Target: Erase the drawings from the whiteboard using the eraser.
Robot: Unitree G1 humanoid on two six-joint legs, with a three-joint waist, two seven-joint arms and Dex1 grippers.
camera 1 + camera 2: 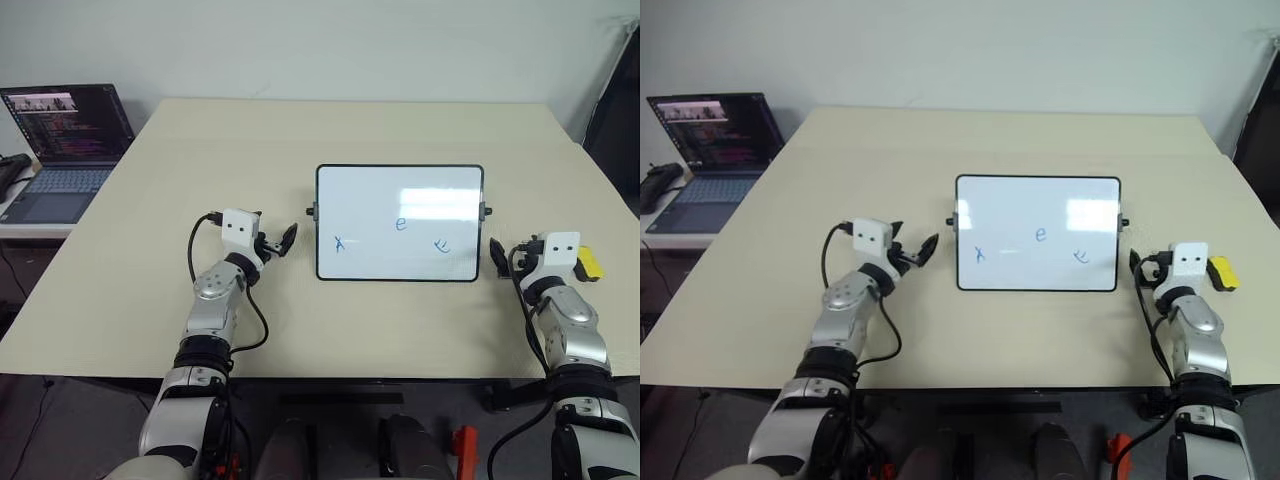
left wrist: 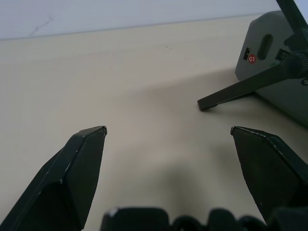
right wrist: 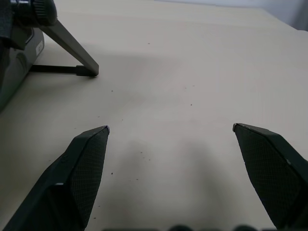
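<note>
Arms reach forward over the beige table point(image 1: 200, 140), one on each side of the whiteboard point(image 1: 400, 200), with both wrists held about level. The left gripper point(image 1: 278, 243) sits just beside the whiteboard's left edge, apart from it, its two black fingers point(image 2: 72, 173) spread wide with nothing between them. The right gripper point(image 1: 1137, 266) sits just off the whiteboard's lower right corner; in the right wrist view its fingers point(image 3: 82, 168) also stand wide apart over bare tabletop, gripping nothing. The whiteboard stands propped on the middle of the table, and both wrist views catch its grey back and a thin support leg point(image 2: 240, 89). The drawings point(image 1: 400, 224) are on its lower half: a blue x-like mark near the left edge, an e-like mark near the middle and another toward the lower right. The eraser point(image 1: 1223, 272), a small yellow block, lies on the table to the right of the whiteboard, just beyond the right gripper's white housing, which covers part of it in the left eye view. A laptop point(image 1: 60, 140) sits well left of the whiteboard, cut off by the picture's edge.
</note>
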